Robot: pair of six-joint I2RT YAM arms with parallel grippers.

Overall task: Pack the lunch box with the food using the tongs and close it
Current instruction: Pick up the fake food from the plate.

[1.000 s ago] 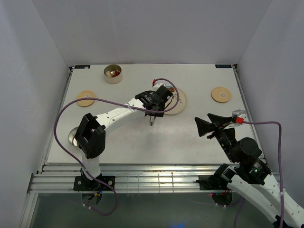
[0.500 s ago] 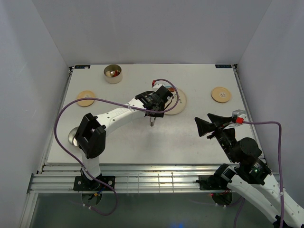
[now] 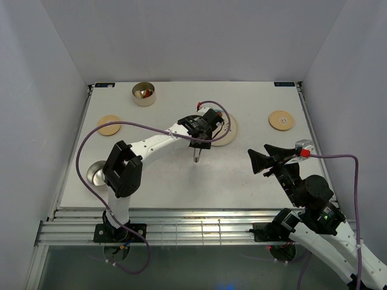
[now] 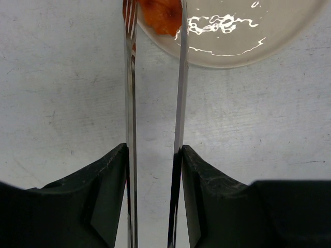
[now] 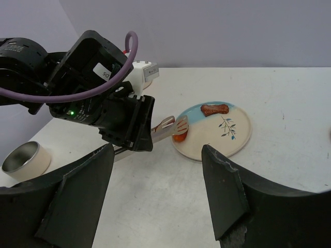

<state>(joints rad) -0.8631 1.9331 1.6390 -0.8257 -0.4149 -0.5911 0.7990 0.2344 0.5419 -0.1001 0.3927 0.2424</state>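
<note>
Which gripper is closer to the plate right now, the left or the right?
Left. The left gripper holds the tongs at the plate's edge, their tips at an orange piece on it. The right gripper hangs open well off to the plate's right, holding nothing.

1. Worktop [image 3: 242, 175]: pale, matt, rectangular.
2. Open steel tin [image 3: 144, 94]: upright near the far left corner.
3. Second steel tin [image 3: 94, 173]: at the left edge, partly hidden.
4. Left wood lid [image 3: 109, 125]: flat, near the left edge, between the tins.
5. Right wood lid [image 3: 281, 119]: flat, near the right edge.
6. Plate [image 3: 230, 134]: cream and blue, just right of centre.
</note>
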